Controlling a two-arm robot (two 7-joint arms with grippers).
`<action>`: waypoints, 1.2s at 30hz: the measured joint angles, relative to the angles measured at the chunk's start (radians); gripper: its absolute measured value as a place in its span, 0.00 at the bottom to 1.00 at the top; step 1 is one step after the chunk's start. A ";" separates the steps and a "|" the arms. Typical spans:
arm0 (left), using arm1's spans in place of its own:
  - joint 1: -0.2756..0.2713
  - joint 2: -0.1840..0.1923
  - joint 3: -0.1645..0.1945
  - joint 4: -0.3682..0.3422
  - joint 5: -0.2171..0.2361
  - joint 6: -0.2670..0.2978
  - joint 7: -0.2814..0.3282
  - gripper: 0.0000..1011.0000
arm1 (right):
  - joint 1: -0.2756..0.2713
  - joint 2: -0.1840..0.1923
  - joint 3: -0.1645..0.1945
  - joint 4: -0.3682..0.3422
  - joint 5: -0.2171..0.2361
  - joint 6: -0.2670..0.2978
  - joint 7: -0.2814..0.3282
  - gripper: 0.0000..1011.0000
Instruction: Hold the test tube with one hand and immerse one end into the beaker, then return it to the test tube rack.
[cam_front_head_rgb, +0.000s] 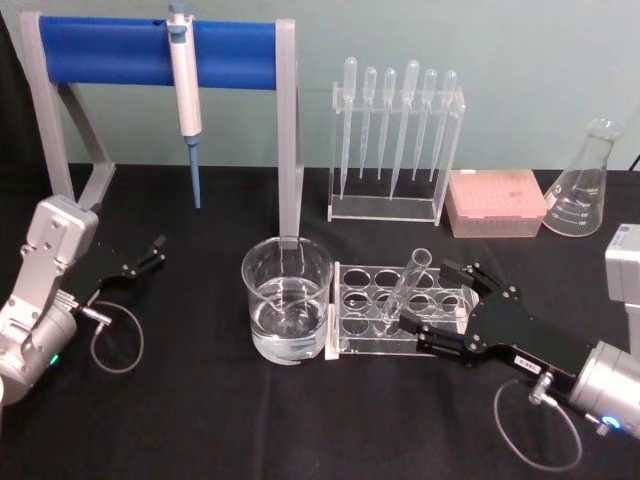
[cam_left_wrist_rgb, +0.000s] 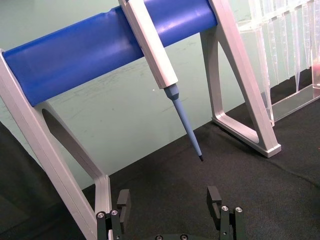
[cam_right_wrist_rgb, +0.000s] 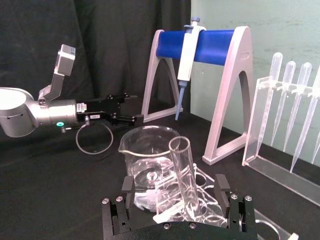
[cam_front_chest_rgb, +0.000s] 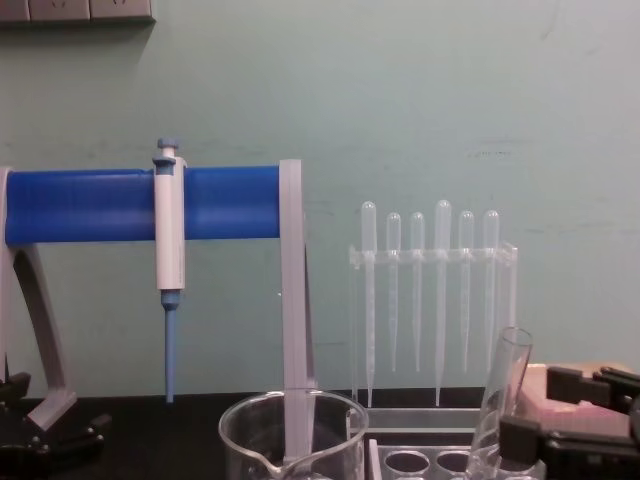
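While the test tube (cam_front_head_rgb: 406, 290) leans in its rack (cam_front_head_rgb: 340, 345), the spread right hand (cam_front_head_rgb: 423, 294) is just short of it, seemingly not touching; it should close squarely mid-tube. Left hand (cam_front_head_rgb: 155, 252) idles, spread.

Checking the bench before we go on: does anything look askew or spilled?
The test tube leans in the rack rather than standing upright, with the open right gripper just short of it. No spill shows by the beaker. The left gripper is parked at the left.
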 joint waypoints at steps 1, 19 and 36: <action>0.000 0.000 0.000 0.000 0.000 0.000 0.000 0.99 | 0.003 -0.003 -0.002 0.001 -0.004 -0.001 -0.001 0.99; 0.000 0.000 0.000 0.000 0.000 0.000 0.000 0.99 | 0.064 -0.066 -0.035 0.043 -0.072 0.009 -0.025 0.99; 0.000 0.000 0.000 0.000 0.000 0.000 0.000 0.99 | 0.061 -0.062 -0.033 0.040 -0.068 0.009 -0.024 0.78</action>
